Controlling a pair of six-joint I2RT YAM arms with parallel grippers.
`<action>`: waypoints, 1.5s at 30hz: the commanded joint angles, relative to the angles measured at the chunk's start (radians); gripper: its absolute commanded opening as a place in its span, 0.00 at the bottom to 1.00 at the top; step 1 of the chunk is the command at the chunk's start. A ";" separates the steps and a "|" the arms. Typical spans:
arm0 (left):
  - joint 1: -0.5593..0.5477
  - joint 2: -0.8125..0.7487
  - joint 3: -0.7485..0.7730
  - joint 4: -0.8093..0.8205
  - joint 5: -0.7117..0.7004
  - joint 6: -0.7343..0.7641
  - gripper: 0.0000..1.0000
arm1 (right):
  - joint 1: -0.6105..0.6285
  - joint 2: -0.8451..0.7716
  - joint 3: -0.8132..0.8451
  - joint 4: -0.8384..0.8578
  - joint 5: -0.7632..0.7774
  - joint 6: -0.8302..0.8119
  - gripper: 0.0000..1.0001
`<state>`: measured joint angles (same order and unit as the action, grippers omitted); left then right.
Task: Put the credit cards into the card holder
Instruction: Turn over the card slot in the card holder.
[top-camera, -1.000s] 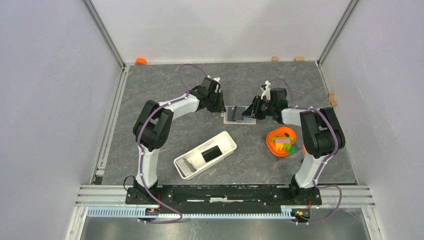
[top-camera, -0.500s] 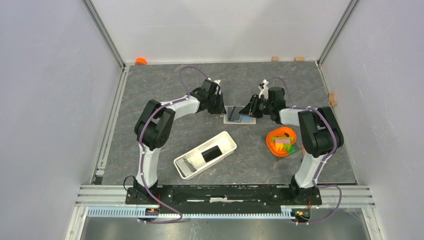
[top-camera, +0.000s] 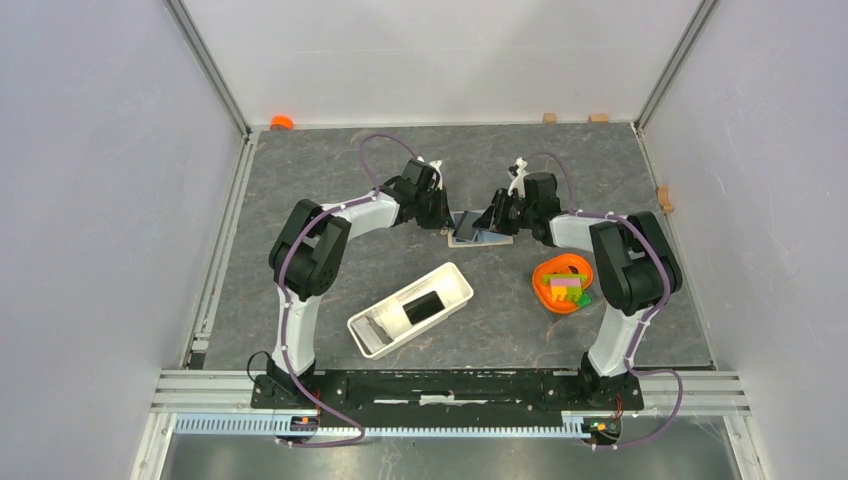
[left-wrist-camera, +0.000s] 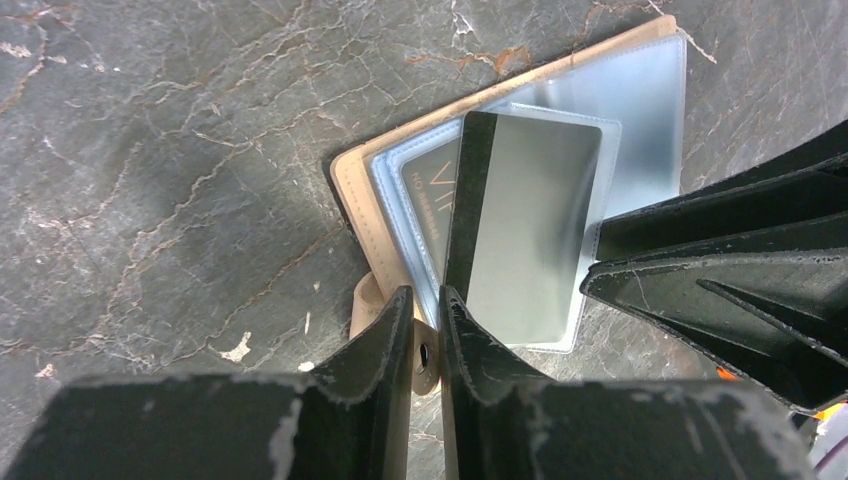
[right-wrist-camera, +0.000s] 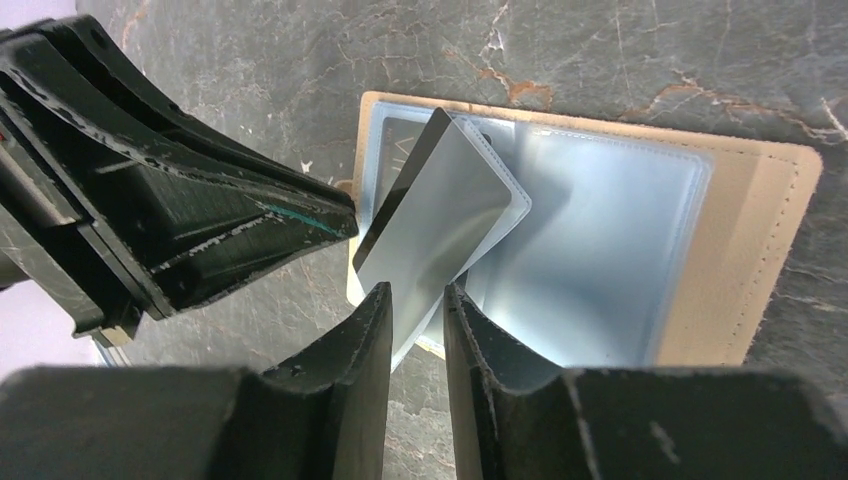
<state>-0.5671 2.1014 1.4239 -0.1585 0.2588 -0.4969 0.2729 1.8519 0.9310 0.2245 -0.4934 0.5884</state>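
An open tan card holder (top-camera: 497, 240) with clear plastic sleeves lies flat at the table's middle back; it also shows in the left wrist view (left-wrist-camera: 650, 100) and the right wrist view (right-wrist-camera: 770, 240). My left gripper (top-camera: 446, 215) (left-wrist-camera: 427, 300) is shut on its tan snap tab (left-wrist-camera: 365, 300). My right gripper (top-camera: 490, 222) (right-wrist-camera: 417, 295) is part open at a corner of a credit card (right-wrist-camera: 440, 210) (left-wrist-camera: 525, 230), grey-backed with a black stripe, tilted over the left sleeve. Another card marked VIP (left-wrist-camera: 430, 195) sits in that sleeve. A black card (top-camera: 424, 306) lies in the long white tray (top-camera: 455, 272).
An orange bowl (top-camera: 562, 282) of coloured blocks stands right of the tray, near the right arm. An orange cap (top-camera: 281, 122) and small wooden blocks (top-camera: 549, 117) lie along the back wall. The two grippers' fingers (left-wrist-camera: 740, 250) are almost touching over the holder.
My right gripper has moved left with the card, close to the left gripper, and the card now stands tilted over the holder's left sleeve. The left gripper has hardly moved.
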 joint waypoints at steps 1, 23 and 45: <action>0.001 0.022 -0.009 0.035 0.039 -0.031 0.20 | 0.012 0.006 0.001 0.097 0.030 0.062 0.30; -0.007 0.051 -0.006 0.047 0.060 -0.037 0.12 | 0.018 0.024 -0.080 0.192 0.101 0.206 0.36; -0.007 0.056 -0.008 0.025 0.022 -0.019 0.07 | 0.028 -0.006 -0.107 0.249 0.138 0.193 0.03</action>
<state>-0.5621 2.1311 1.4181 -0.1127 0.3138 -0.5102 0.2871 1.8656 0.7795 0.4942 -0.3599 0.8352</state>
